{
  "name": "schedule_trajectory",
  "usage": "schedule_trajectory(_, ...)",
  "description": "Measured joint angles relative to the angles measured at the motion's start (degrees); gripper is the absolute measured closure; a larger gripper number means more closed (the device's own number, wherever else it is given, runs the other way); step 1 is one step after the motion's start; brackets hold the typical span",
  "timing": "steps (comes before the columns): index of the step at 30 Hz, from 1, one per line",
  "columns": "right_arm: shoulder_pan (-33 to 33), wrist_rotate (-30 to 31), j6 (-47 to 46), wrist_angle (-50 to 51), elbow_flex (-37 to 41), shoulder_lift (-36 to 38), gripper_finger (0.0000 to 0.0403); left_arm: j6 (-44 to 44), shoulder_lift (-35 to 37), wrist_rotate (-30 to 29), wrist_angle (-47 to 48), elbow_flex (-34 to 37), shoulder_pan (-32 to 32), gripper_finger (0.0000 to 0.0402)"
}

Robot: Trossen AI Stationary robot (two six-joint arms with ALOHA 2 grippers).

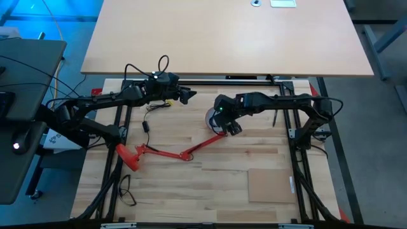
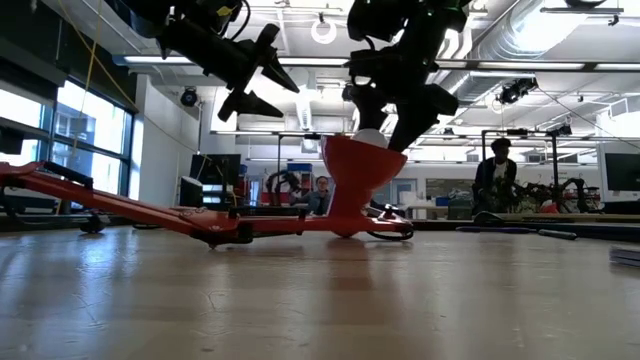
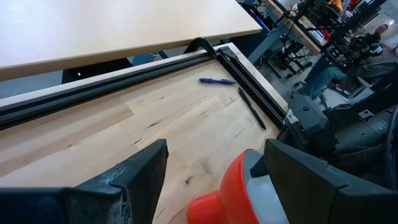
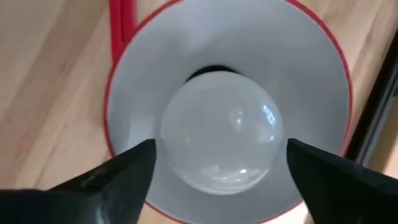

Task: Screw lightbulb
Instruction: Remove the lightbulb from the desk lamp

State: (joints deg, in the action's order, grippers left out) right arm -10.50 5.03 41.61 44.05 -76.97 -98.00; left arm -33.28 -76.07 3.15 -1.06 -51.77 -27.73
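A red desk lamp (image 1: 166,153) lies folded across the wooden table (image 1: 210,191), its shade (image 2: 363,165) turned mouth-up beneath the right gripper (image 4: 217,171). The left gripper (image 3: 214,171), jaws spread and holding nothing, hovers off to one side of the shade. The right gripper's jaws stand released on either flank of the lightbulb (image 4: 219,134), which sits in the shade's socket, its dome centred in the gap and clear of both fingers (image 4: 118,171).

The step in hand appears to be a re-grip between turns. To do it well, the wrist should stay square over the socket so the dome remains midway between the fingers, then close gently and evenly before twisting. A lopsided pinch could tilt the bulb in its thread or drag the light, unanchored shade around.
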Motion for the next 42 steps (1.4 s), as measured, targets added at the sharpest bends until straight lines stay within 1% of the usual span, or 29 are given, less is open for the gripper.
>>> schedule_trajectory(2,0.0,1.16,0.99,-0.39,0.0,0.0,0.0039,0.02,0.0,-0.01,0.02,0.0,0.02,0.014)
schedule_trajectory(4,0.23,3.12,2.54,0.07,-0.51,0.0,0.003,0.09,0.0,-0.01,0.0,0.0,0.0,0.014)
schedule_trajectory(6,0.42,4.51,3.26,0.34,-1.32,0.0,0.0028,0.09,0.0,-0.01,0.0,0.0,0.0,0.014)
schedule_trajectory(10,0.42,4.62,2.33,3.17,-4.62,0.0,0.0026,0.85,0.0,-0.01,0.0,0.0,0.02,0.014)
schedule_trajectory(13,0.42,3.19,1.89,6.68,-7.98,0.02,0.0026,0.92,0.0,-0.01,0.0,0.0,0.02,0.014)
schedule_trajectory(17,0.42,-0.92,-0.72,12.1,-11.72,0.02,0.0025,1.71,0.0,-0.01,0.02,0.0,0.0,0.014)
schedule_trajectory(19,0.02,-2.42,-6.36,13.19,-13.16,0.03,0.0025,2.79,0.0,-0.01,0.05,0.0,0.0,0.014)
schedule_trajectory(21,-1.01,-5.62,-17.43,12.58,-13.97,0.04,0.0025,2.74,0.0,0.0,0.2,0.0,0.02,0.014)
schedule_trajectory(24,-2.88,-13.75,-35.53,11.36,-14.14,0.04,0.0025,2.01,0.0,0.05,0.5,0.0,0.0,0.014)
schedule_trajectory(25,-3.27,-15.43,-41.38,11.08,-14.14,0.04,0.0025,2.02,0.0,0.19,0.55,0.0,0.0,0.014)
schedule_trajectory(27,-3.39,-16.65,-52.19,11.35,-14.14,0.04,0.0025,2.34,0.0,0.86,0.57,0.0,0.0,0.014)
schedule_trajectory(29,-3.3,-16.73,-64.97,11.18,-14.14,0.04,0.0025,2.38,0.0,1.28,0.57,0.0,0.02,0.014)
schedule_trajectory(31,-3.29,-17.59,-74.05,11.08,-14.14,0.04,0.0025,2.4,0.0,1.32,0.57,0.0,0.02,0.014)
schedule_trajectory(33,-3.19,-18.15,-75.45,11.06,-14.14,0.04,0.0025,2.39,0.0,1.32,0.55,0.0,0.0,0.014)
schedule_trajectory(35,-2.98,-16.75,-74.34,10.61,-14.14,0.04,0.0025,1.97,0.0,1.32,0.32,0.0,0.0,0.014)
schedule_trajectory(39,-2.78,-8.02,-75.01,11.73,-14.12,0.04,0.0025,1.99,0.0,1.37,-0.1,0.0,0.0,0.014)
schedule_trajectory(42,-2.94,-4.33,-73.93,12.94,-14.09,-0.38,0.0025,1.99,0.0,1.41,-0.09,0.0,0.0,0.014)
